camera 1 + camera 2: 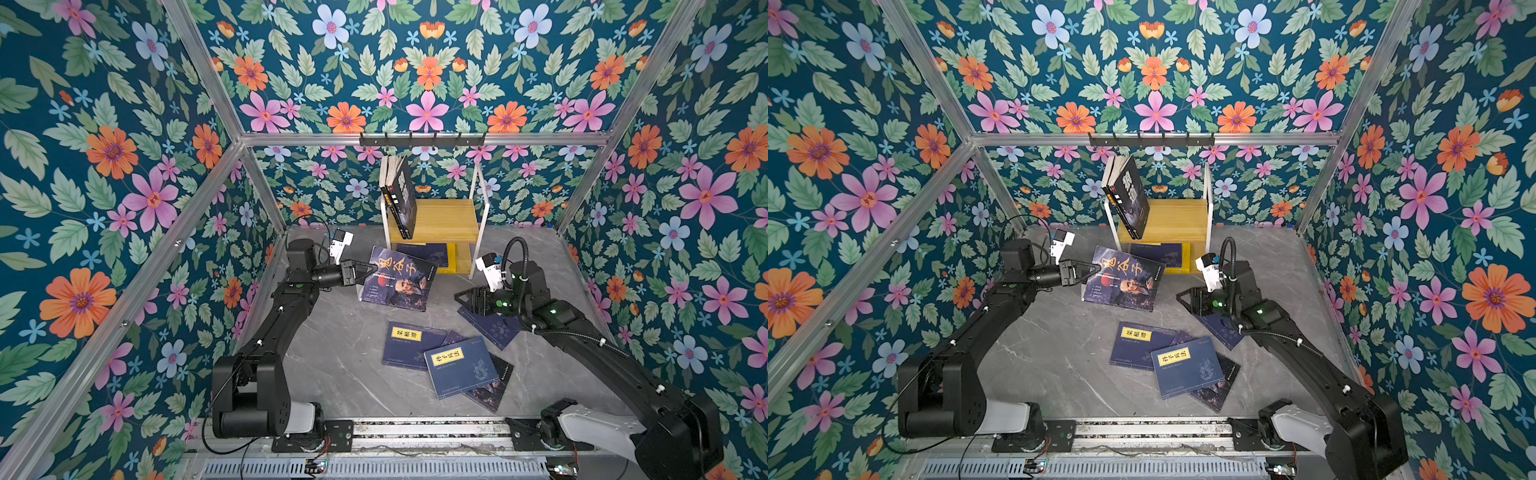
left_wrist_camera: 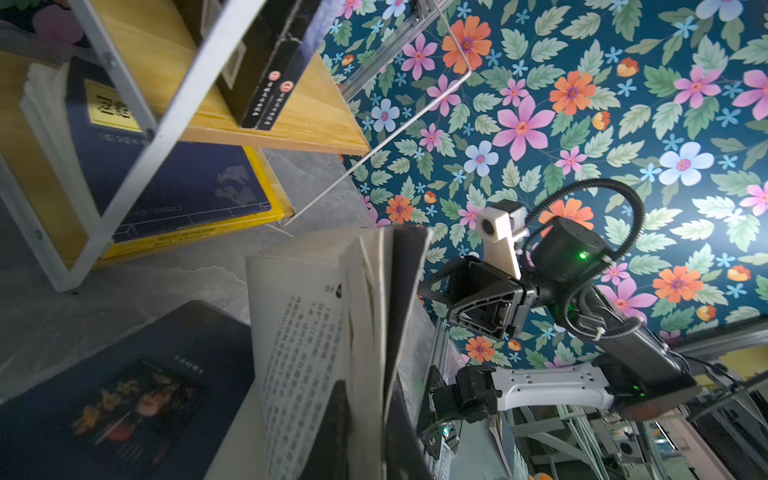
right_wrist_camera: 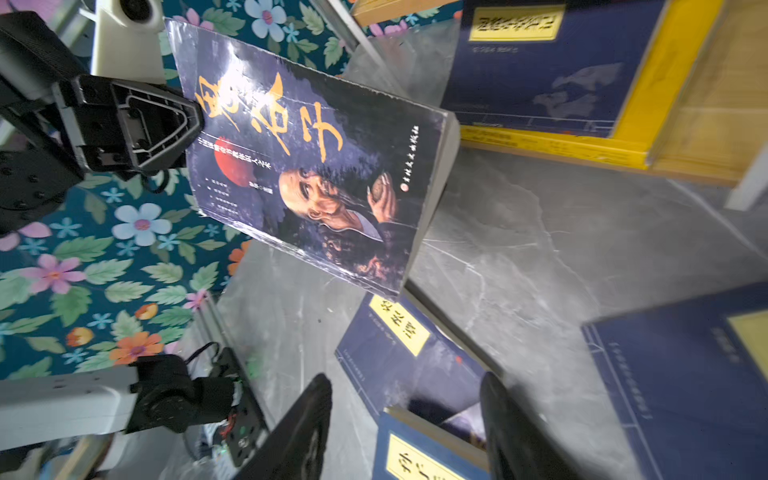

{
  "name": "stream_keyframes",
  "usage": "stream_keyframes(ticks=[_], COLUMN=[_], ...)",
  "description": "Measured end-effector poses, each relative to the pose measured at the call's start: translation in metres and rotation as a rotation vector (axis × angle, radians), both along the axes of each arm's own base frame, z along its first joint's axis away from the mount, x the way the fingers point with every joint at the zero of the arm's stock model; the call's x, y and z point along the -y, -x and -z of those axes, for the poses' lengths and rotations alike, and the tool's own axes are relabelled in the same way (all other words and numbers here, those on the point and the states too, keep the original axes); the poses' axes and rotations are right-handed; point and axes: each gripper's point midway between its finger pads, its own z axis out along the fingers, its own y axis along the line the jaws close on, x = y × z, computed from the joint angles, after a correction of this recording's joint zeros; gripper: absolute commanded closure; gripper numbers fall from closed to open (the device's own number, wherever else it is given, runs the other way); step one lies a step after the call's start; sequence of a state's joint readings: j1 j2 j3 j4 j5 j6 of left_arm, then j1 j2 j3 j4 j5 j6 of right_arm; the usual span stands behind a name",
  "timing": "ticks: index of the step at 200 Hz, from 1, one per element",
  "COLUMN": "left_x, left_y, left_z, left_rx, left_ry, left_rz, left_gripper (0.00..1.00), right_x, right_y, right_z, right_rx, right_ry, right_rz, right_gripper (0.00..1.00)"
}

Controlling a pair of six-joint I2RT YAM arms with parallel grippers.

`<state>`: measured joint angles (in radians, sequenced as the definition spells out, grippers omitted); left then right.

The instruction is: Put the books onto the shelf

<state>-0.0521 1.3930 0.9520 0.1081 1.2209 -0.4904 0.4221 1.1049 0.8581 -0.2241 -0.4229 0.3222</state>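
Books sit in several spots. On the left, the left pincer (image 1: 366, 272) is clamped on the edge of a dark book with an old man's face (image 1: 401, 282), holding it tilted with its pages fanning, just in front of the shelf (image 1: 446, 218). On the shelf's top board two dark books (image 1: 400, 195) lean against the left frame. On the lower board a navy book (image 1: 430, 251) lies flat on a yellow book (image 1: 453, 259). Nearer the camera, on the grey worktop (image 1: 328, 365), a labelled navy book (image 1: 409, 345) and a second labelled navy book (image 1: 459, 368) overlap, the second lying on a dark book (image 1: 496, 384). To the right, the right pincer (image 3: 406, 382) hangs above the worktop with its jaws spread and nothing between them. A further navy book (image 1: 494, 328) lies under that arm.
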Motion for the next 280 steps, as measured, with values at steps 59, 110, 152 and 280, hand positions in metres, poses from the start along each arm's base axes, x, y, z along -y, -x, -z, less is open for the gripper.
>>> stream_keyframes(ticks=[59, 110, 152, 280], left_x=[0.001, 0.004, 0.007, 0.011], left_y=[-0.002, -0.003, -0.004, -0.005], left_z=[0.019, 0.029, 0.033, 0.032], left_rx=[-0.049, -0.107, -0.151, -0.144], left_ry=[-0.039, -0.050, -0.043, -0.053], left_rz=[-0.053, -0.103, -0.123, -0.129], left_gripper=[1.00, 1.00, 1.00, 1.00], right_x=[-0.009, -0.063, -0.112, -0.171], right_y=[0.019, 0.030, 0.033, -0.013], right_z=[-0.017, -0.016, -0.002, 0.068], right_rx=[0.227, 0.441, 0.586, 0.827], right_ry=[0.224, 0.473, 0.640, 1.056], right_rz=[-0.020, -0.115, -0.201, -0.151], right_gripper=[0.38, 0.38, 0.24, 0.16])
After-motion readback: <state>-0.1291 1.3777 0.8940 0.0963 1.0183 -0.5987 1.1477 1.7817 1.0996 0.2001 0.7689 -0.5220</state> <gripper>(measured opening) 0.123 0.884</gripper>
